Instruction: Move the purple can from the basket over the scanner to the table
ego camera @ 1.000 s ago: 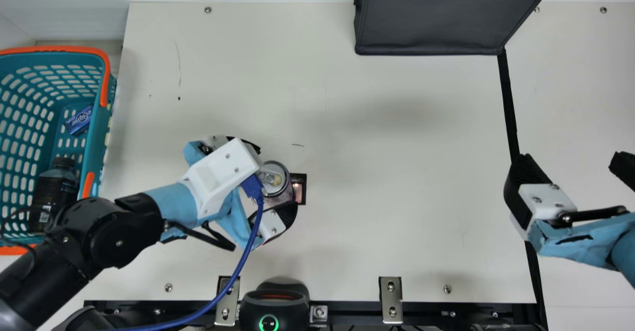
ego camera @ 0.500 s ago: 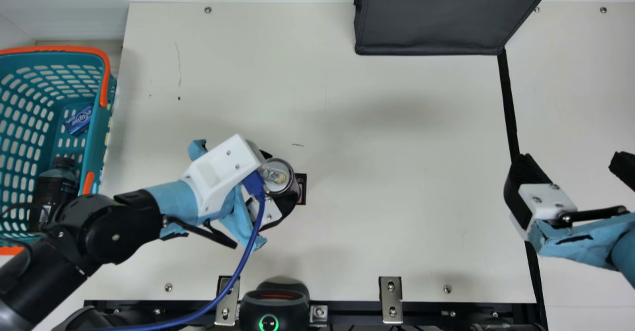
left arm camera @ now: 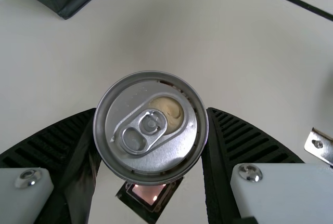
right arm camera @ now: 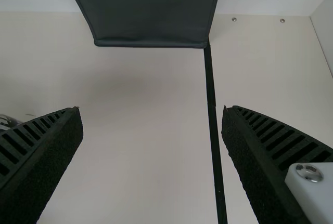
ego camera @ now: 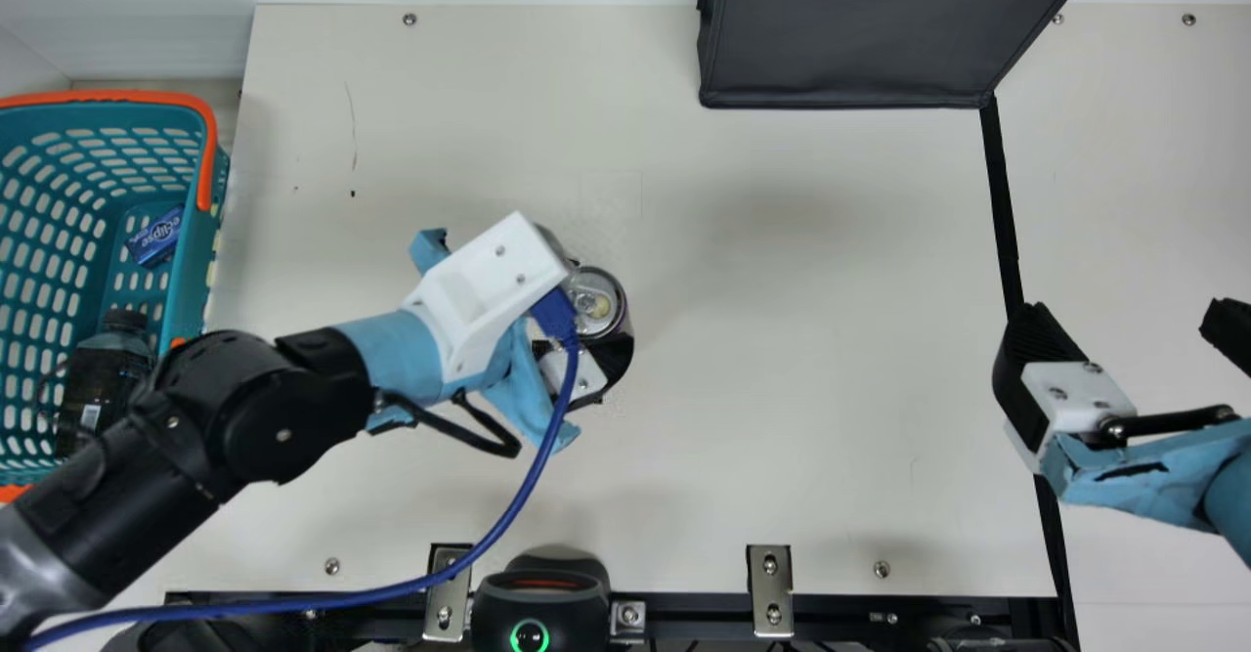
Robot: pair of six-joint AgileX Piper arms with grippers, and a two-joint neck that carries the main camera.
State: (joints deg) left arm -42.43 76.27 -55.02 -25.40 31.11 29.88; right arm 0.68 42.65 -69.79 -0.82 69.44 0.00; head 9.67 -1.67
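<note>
Main view: left gripper (ego camera: 594, 314) is clamped on the purple can (ego camera: 597, 302), past the scanner (ego camera: 539, 605) and a bit to its right, over the cream table (ego camera: 782, 388). Can's lid faces up. Can't tell if its base touches the table. Left wrist view agrees: one ribbed finger against each side of the can, pull tab (left arm camera: 143, 132) in plain sight on the lid. Small dark square (left arm camera: 149, 194) with a lit pink pane shows just past the can's rim, partly hidden by it. Blue cable (ego camera: 533, 481) loops from the left gripper, passing left of the scanner. Right gripper (ego camera: 1129, 322) is well right of the scanner, fingers wide apart; right wrist view has table and black tape strip (right arm camera: 212, 109) between them. Teal basket (ego camera: 186, 285) with orange handle sits well left of the scanner and farther back, holding a dark bottle (ego camera: 103, 378) and a blue pack (ego camera: 156, 239). Dark gray bag (ego camera: 850, 46) is far behind the scanner, off to the right. Metal bracket (ego camera: 770, 588) right of the scanner, another (ego camera: 448, 601) just left of it.
</note>
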